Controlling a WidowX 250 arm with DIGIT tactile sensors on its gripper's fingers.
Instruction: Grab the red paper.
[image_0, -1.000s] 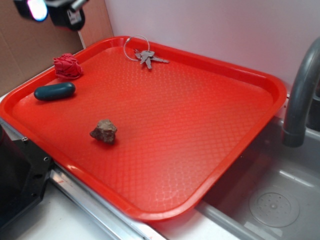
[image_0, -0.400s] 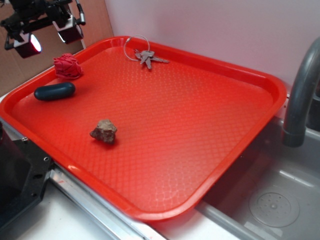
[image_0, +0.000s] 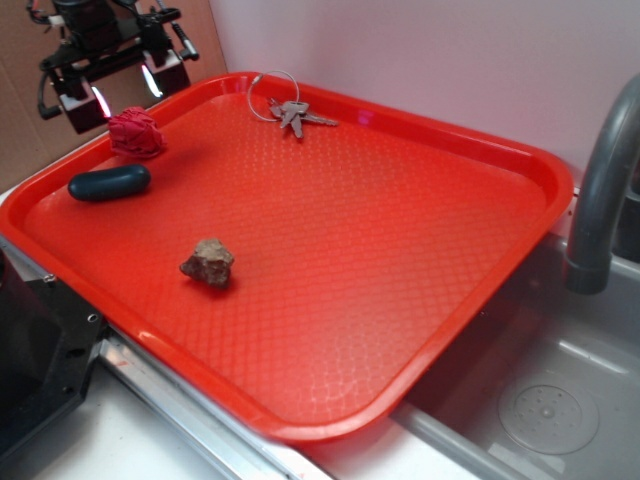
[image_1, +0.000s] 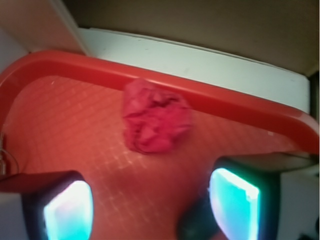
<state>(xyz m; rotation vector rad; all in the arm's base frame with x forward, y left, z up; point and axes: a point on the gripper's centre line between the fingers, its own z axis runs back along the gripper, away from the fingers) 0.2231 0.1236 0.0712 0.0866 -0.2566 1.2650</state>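
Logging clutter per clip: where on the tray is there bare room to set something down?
The glossy red plastic tray is bare across its middle and whole sink-side half, right of the brown rock and below the metal keys. Crowded: the far-left corner, with crumpled red paper ball, dark teal capsule, and open gripper above.

No words, labels, brand names, numbers or signs can be read on anything in either view.
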